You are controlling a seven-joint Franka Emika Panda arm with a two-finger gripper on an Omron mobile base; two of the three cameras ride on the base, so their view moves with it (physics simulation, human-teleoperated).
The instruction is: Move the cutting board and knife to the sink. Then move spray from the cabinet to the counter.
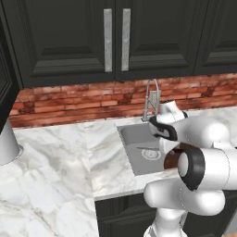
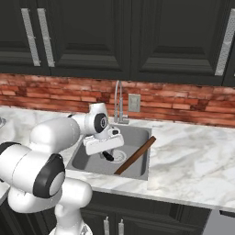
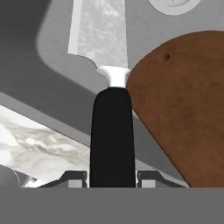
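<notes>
over the sink (image 2: 87, 158), fingers (image 3: 73, 177) pinch the knife (image 3: 111, 113) handle, blade pointing away along them.

In the hand view, the knife (image 3: 109, 87) blade tip is cut off at 12 o'clock, and the cutting board (image 3: 183, 109) runs off at 3 o'clock. In the left base view, the arm hides most of the board.
</notes>
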